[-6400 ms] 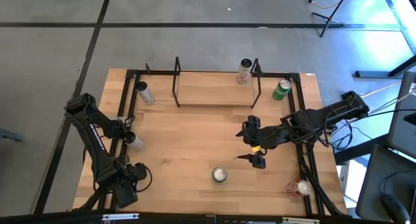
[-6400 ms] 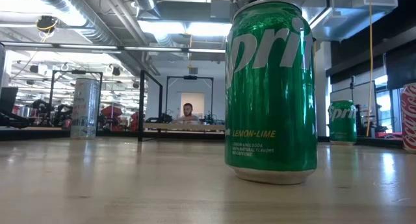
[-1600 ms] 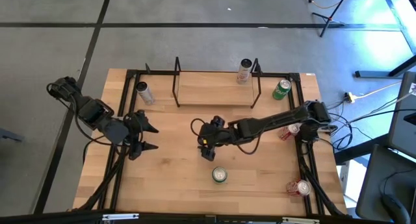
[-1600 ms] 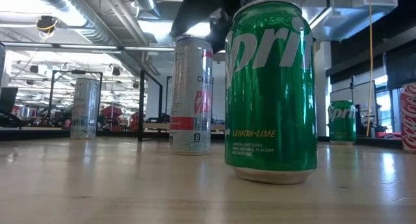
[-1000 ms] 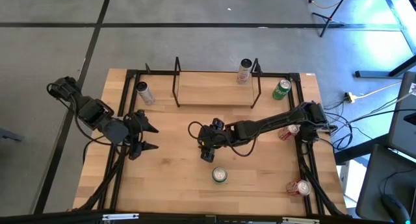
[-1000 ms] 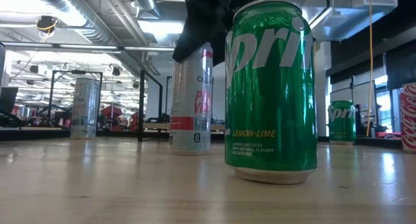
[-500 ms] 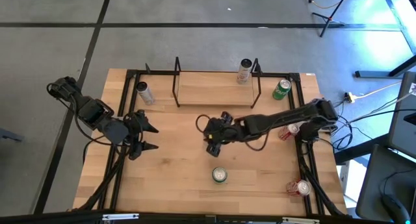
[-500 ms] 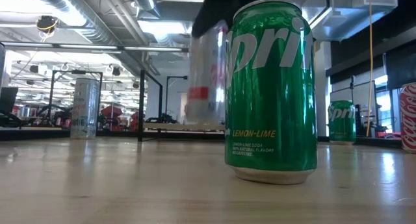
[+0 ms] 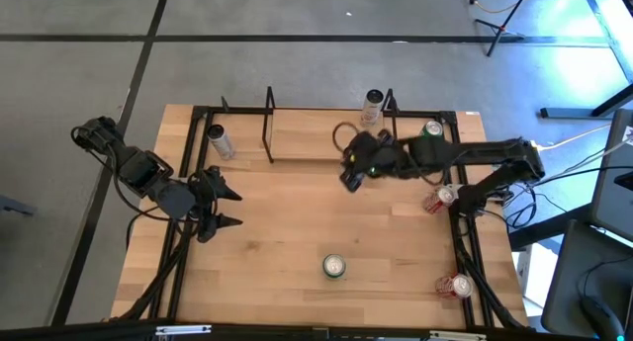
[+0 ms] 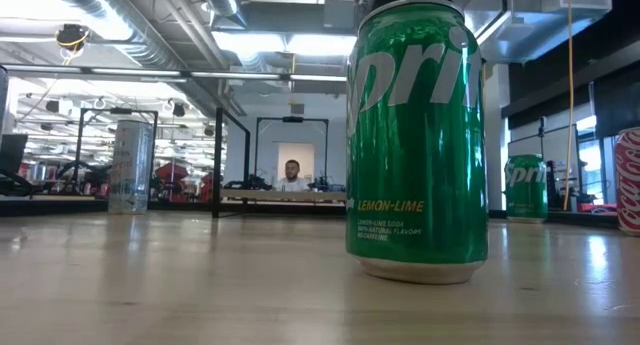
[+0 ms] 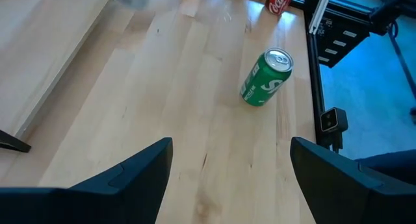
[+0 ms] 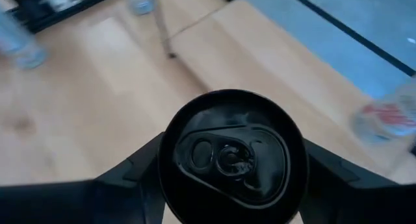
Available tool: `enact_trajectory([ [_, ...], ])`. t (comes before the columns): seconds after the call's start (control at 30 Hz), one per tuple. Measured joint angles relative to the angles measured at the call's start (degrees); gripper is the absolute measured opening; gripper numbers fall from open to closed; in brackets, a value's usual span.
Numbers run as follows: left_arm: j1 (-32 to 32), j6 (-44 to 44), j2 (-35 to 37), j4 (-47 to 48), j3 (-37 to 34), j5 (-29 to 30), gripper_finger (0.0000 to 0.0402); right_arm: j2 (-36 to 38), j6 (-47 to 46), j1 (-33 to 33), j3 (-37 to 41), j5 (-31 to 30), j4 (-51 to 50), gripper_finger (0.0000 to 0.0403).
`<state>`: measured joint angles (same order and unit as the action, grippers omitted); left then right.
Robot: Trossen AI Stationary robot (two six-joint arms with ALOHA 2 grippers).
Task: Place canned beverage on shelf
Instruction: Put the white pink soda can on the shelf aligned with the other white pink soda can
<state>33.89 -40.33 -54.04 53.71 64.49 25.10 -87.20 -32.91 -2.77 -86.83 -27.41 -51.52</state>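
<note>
My right gripper (image 9: 353,171) is shut on a slim can (image 12: 231,152) with a dark top. It holds the can above the table, just in front of the shelf's near edge. The shelf (image 9: 326,133) is a black rod rack on a light board at the table's far side. One can (image 9: 373,106) stands at its right end. My left gripper (image 9: 223,208) is open and empty at the table's left; its wrist view (image 11: 231,165) looks toward a green Sprite can (image 11: 266,86). My right gripper pinches the can between its two fingers (image 12: 140,172), one on each side of the can's wall (image 12: 166,178) just below the top rim. The arm reaches in from the table's right. The can is tilted and lifted clear of the table.
The green Sprite can (image 9: 334,267) stands near the front middle and fills the low view (image 10: 417,135). A silver can (image 9: 218,141) stands left of the shelf and a green can (image 9: 428,135) right of it. Red cans (image 9: 440,198) (image 9: 457,287) are by the right edge. A person (image 10: 291,173) is in the room behind.
My right gripper has lifted the slim can off the table's middle. It has carried the can toward the far edge and a little right, up to the shelf. The can has left the low view. My left arm has moved up and is now still.
</note>
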Motion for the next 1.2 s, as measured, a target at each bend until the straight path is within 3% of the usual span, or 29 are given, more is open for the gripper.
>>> enact_trajectory([
  [0.57,0.0,-0.2,0.0,-0.4,0.0,0.0,0.0298,0.2,-0.3,17.1,2.1,-2.1,-4.9,0.0229],
  [0.93,0.0,-0.1,0.0,-0.4,0.0,0.8,0.0298,0.1,-6.1,22.0,13.0,-1.0,7.5,0.0229],
  [1.2,0.0,-0.1,0.0,-0.4,0.0,1.3,0.0298,0.1,-6.6,24.3,16.4,-0.7,11.8,0.0229],
])
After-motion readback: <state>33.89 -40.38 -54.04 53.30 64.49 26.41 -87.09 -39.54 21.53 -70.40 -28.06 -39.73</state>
